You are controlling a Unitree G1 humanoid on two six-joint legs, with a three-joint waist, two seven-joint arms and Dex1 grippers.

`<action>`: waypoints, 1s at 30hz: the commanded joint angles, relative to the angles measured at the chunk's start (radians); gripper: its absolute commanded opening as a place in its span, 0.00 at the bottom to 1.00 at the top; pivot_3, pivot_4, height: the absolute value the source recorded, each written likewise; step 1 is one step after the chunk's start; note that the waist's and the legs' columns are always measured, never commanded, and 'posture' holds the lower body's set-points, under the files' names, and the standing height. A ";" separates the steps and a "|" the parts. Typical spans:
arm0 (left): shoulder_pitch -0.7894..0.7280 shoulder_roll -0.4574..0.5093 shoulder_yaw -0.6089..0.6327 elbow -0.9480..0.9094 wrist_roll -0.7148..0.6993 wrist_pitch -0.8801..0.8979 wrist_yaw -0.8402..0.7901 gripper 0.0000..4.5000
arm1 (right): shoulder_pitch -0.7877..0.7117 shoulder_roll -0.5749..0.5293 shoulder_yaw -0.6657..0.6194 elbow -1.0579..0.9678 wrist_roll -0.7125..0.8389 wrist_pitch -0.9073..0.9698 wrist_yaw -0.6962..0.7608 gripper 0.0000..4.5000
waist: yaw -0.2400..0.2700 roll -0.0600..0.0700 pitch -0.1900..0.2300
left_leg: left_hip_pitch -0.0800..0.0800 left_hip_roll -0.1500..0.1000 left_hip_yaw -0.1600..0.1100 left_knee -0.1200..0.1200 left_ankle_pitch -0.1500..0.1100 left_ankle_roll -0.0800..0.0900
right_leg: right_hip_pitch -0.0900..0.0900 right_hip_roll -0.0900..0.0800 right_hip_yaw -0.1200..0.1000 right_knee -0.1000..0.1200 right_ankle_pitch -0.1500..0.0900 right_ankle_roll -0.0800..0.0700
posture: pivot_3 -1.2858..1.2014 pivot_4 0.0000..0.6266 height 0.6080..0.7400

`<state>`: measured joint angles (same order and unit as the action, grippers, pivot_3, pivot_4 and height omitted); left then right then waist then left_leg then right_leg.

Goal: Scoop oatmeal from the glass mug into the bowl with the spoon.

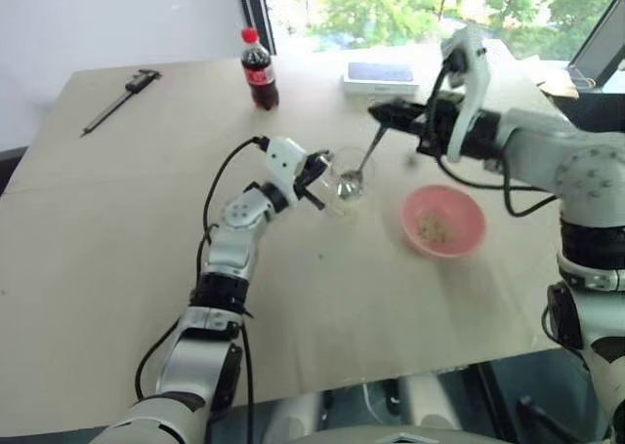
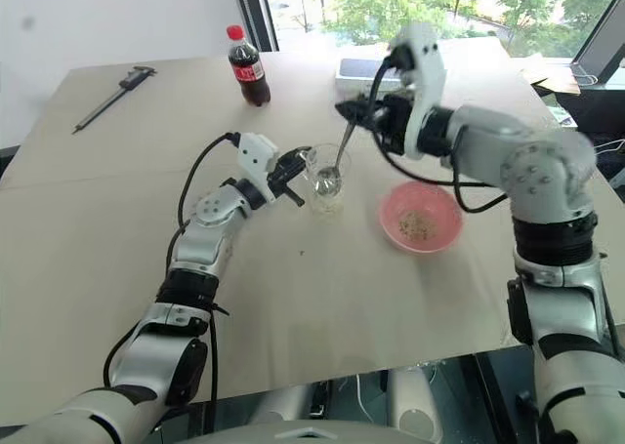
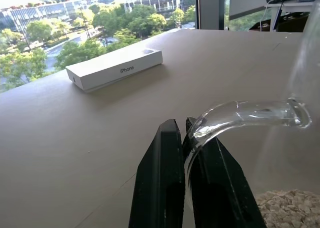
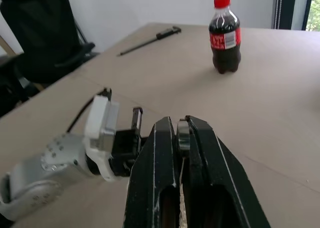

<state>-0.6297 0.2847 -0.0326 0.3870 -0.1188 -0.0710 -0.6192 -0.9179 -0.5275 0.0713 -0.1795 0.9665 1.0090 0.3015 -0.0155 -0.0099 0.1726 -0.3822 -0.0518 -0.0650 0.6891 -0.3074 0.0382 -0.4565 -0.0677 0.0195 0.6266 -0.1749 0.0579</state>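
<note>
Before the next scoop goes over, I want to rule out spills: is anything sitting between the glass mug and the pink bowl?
Nothing visible does. The glass mug and the bowl stand side by side with bare table between them. The cola bottle, white box and caliper lie farther back, off that path.

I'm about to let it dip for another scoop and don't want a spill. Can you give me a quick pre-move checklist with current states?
1. Left gripper shut on the glass mug handle: ok.
2. Right gripper shut on the spoon: ok.
3. Spoon tip inside the mug: ok.
4. Oatmeal left in the mug: ok.
5. Bowl upright beside the mug, some oatmeal in it: ok.
6. Mug resting flat on the table: cannot tell.
</note>
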 commanded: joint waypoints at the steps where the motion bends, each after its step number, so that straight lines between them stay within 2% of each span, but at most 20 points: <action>1: -0.038 0.011 -0.014 -0.078 0.014 -0.005 -0.004 0.01 | 0.022 -0.001 0.087 -0.057 -0.174 -0.137 0.086 0.00 | 0.001 0.000 0.000 | 0.000 0.000 0.000 0.000 0.000 0.000 | 0.000 0.000 0.000 0.000 0.000 0.000 | 0.52 0.24 1.00; 3: -0.041 0.010 -0.017 -0.085 0.016 0.002 -0.003 0.01 | 0.035 0.010 0.120 -0.058 -0.242 -0.185 0.115 0.00 | 0.001 0.000 0.000 | 0.000 0.000 0.000 0.000 0.000 0.000 | 0.000 0.000 0.000 0.000 0.000 0.000 | 0.52 0.24 1.00; 11: -0.037 0.014 -0.015 -0.104 0.014 0.015 -0.005 0.01 | 0.094 0.062 0.119 -0.067 -0.325 -0.193 0.168 0.00 | 0.001 0.000 0.000 | 0.000 -0.001 -0.001 0.000 0.000 0.000 | 0.000 0.000 0.000 0.000 0.000 0.000 | 0.52 0.24 1.00; 16: -0.040 0.015 -0.011 -0.099 0.014 0.016 -0.004 0.01 | 0.104 0.169 -0.028 -0.076 -0.159 0.021 0.063 0.00 | 0.002 0.000 0.000 | 0.000 0.000 -0.001 0.000 0.000 0.000 | 0.000 0.000 0.000 0.000 0.000 0.000 | 0.52 0.24 1.00; 23: -0.041 -0.005 -0.018 -0.060 0.026 -0.016 0.010 0.01 | -0.018 0.290 -0.318 0.035 -0.010 0.249 -0.170 0.00 | 0.002 0.000 0.000 | 0.000 -0.001 -0.001 0.001 0.000 0.000 | 0.000 -0.001 0.000 0.000 0.000 0.000 | 0.52 0.24 1.00; 26: -0.042 -0.025 -0.023 -0.037 0.032 -0.052 0.025 0.01 | -0.053 0.298 -0.417 0.075 0.021 0.306 -0.246 0.00 | 0.002 0.000 0.000 | 0.000 -0.001 -0.001 0.001 0.000 0.000 | 0.000 -0.001 0.000 0.000 0.000 0.000 | 0.52 0.24 1.00; 30: -0.059 -0.060 -0.018 0.009 0.038 -0.100 0.053 0.01 | -0.070 0.249 -0.489 0.104 0.028 0.344 -0.273 0.00 | 0.004 0.000 0.000 | -0.001 -0.002 -0.001 0.001 0.000 0.000 | 0.000 -0.001 0.000 0.000 0.000 0.000 | 0.52 0.24 1.00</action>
<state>-0.6526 0.2390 -0.0505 0.4071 -0.0781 -0.1177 -0.5809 -0.9517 -0.2538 -0.3695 -0.0618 0.9650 1.3435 0.0370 -0.0115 -0.0098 0.1726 -0.3831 -0.0546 -0.0661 0.6897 -0.3071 0.0379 -0.4569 -0.0693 0.0191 0.6266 -0.1749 0.0579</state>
